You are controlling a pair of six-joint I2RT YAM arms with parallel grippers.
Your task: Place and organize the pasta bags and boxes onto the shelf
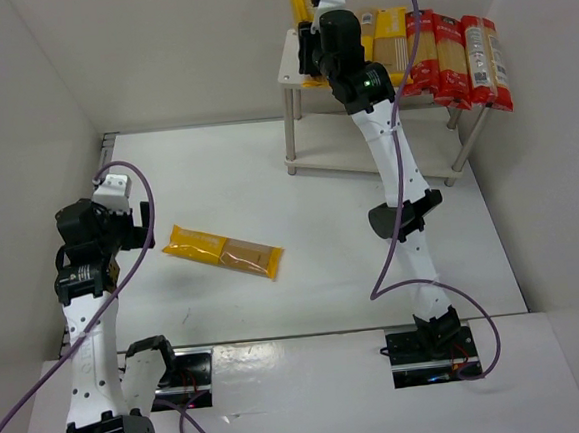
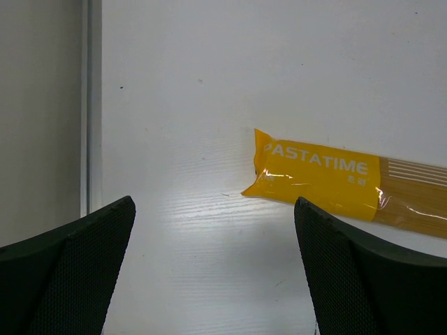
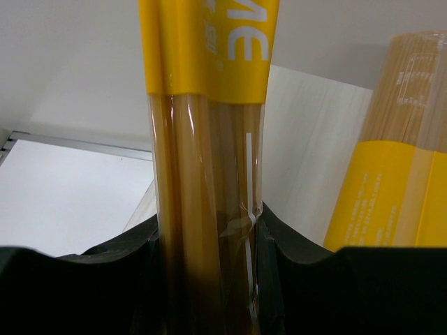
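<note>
Left jaws stand wide apart and hold nothing: in their own wrist view the two dark fingers (image 2: 66, 279) sit at the lower corners, with white counter (image 2: 195, 125) between them. The left arm (image 1: 86, 333) rises from its base at the near edge and folds at the wrist, so that the jaws look toward the middle of the counter.

A little beyond them and to the right, one loose yellow packet (image 1: 222, 252) lies flat on the counter, apart from the fingers. Its yellow end is nearer to the left arm, and its clear window with tan pasta is at the other end.

Farther away, the right arm (image 1: 394, 163) is stretched long from its base toward the far shelf (image 1: 291, 68), with its wrist above the left end of the top board. The right jaws are closed on a held yellow packet (image 3: 209, 174), which stands upright between them. On the same board, just to the right, other yellow packets (image 1: 384, 39) lie side by side. After them come red packets (image 1: 458, 58), whose near ends reach over the front edge.
</note>
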